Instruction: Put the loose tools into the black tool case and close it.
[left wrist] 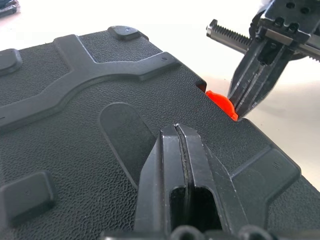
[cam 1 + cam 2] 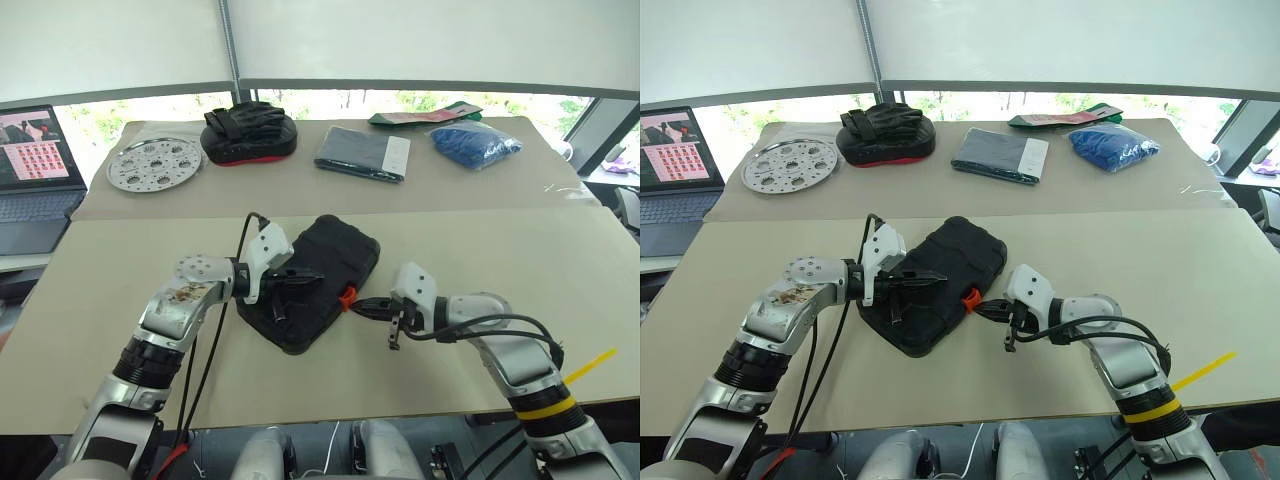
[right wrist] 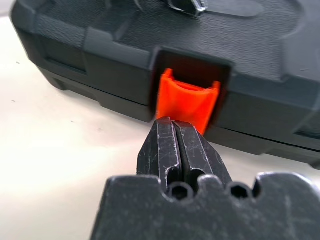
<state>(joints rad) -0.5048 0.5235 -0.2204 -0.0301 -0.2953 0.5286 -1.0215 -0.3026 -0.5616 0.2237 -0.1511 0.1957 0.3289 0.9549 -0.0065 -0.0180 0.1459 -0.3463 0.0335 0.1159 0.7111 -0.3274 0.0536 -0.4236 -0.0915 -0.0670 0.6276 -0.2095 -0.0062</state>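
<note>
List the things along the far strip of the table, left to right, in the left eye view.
Laptop → perforated metal plate → black-and-red pouch → dark grey folder → blue bag.

The closed black plastic tool case [image 2: 318, 270] hides whatever lies inside, and the open laptop [image 2: 35, 180] is cut off by the picture's edge.

Tool case [image 1: 100, 165]: black plastic, matt, with a fine pebbled grain.
Latch [image 3: 186, 101]: orange plastic, smooth, slightly glossy.
My right fingers [image 3: 172, 145]: black, scuffed and scratched.
My left fingers [image 1: 192, 165]: black, smooth, faint sheen.
Desk [image 2: 450, 380]: beige, matt, smooth.
Round tray [image 2: 154, 163]: perforated shiny metal.
</note>
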